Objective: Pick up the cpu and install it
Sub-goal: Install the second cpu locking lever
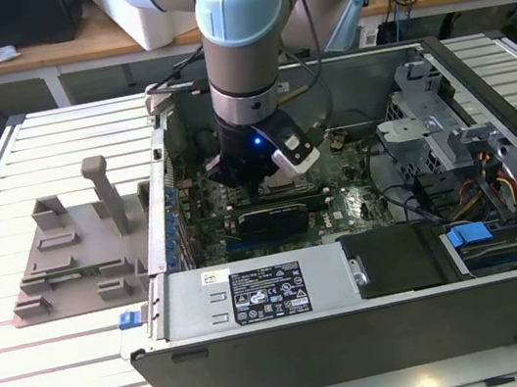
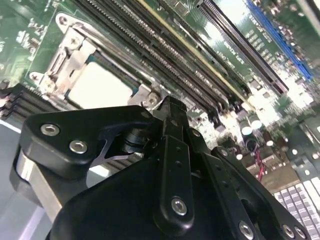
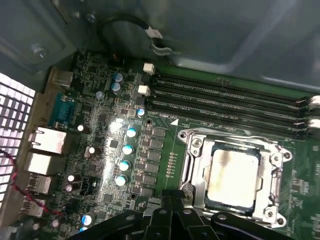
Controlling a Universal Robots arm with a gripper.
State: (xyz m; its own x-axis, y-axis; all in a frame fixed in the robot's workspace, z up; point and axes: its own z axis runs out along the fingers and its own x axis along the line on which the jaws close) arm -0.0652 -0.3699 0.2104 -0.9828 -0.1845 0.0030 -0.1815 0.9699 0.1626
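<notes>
Presently, a ribbed metal table (image 1: 91, 380) carries the open computer case (image 1: 379, 322), workbenches behind. The cpu (image 3: 233, 178) sits seated in the motherboard socket (image 3: 192, 150), beside memory slots (image 3: 225, 97). Above it, the gripper (image 2: 171, 107) has fingers pressed together, empty.

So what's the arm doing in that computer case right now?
Gripper low over the motherboard, empty. Cpu seated in its socket. Nothing in the way.

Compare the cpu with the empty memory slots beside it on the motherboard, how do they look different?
The cpu is a flat, square, silvery plate; the memory slots are long, narrow, dark strips. The cpu sits inside a metal socket frame; the slots run side by side, unframed. Both lie flat on the green motherboard.
</notes>
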